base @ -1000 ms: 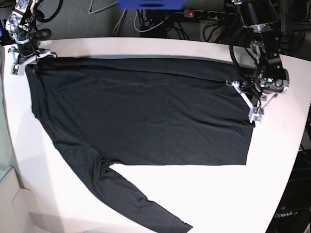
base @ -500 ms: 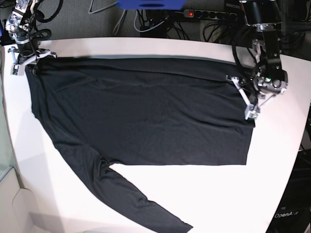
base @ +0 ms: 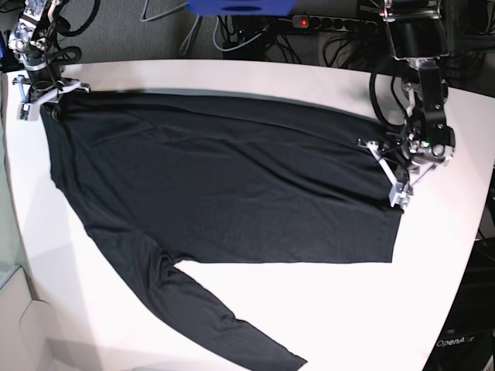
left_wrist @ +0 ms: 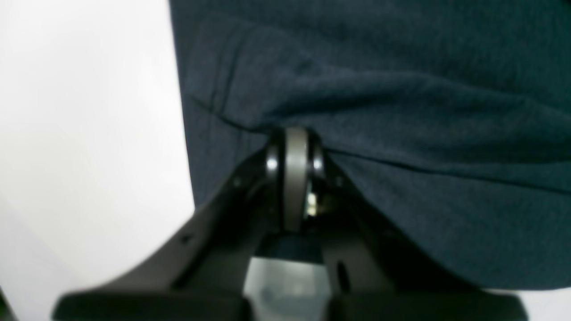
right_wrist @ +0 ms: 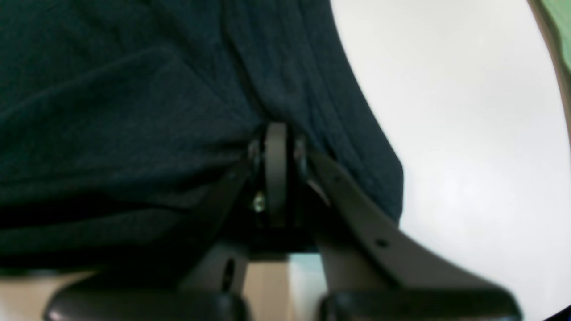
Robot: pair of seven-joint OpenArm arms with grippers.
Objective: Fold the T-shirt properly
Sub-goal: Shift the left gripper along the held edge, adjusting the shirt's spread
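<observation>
The left gripper point(left_wrist: 292, 147) is seen closed, its jaws pressed together on a fold of the T-shirt point(left_wrist: 379, 111); in the left wrist view the dark knit is bunched into ridges just where the jaws meet, and a stitched hem line runs across the cloth beside them. In the base view the same gripper point(base: 387, 174) is found at the garment's right-hand edge, near the far corner of that side, with its black arm point(base: 421, 69) rising behind it.

The right gripper point(right_wrist: 276, 142) is likewise seen clamped on the fabric — its jaws shut, with the cloth gathered into folds around them and a rounded edge of the shirt hanging just beside them over the pale surface. In the base view this gripper point(base: 39, 89) is placed at the far left corner of the garment.

Between the two grippers the T-shirt point(base: 224, 178) is spread flat and wide across the white table point(base: 348, 309), its far edge drawn nearly straight from one grip to the other. One long sleeve point(base: 209, 317) is laid out diagonally toward the near edge of the table, apart from the body of the shirt. No print is visible on the fabric.

Behind the table a power strip point(base: 340, 23) with a lit red switch and loose cables point(base: 232, 35) are seen on the floor, and a blue object point(base: 240, 6) is cut off by the top edge. At the lower right corner the white lettering "OpenArm" point(base: 455, 342) can be read on a dark part — its last letters are not clear.
</observation>
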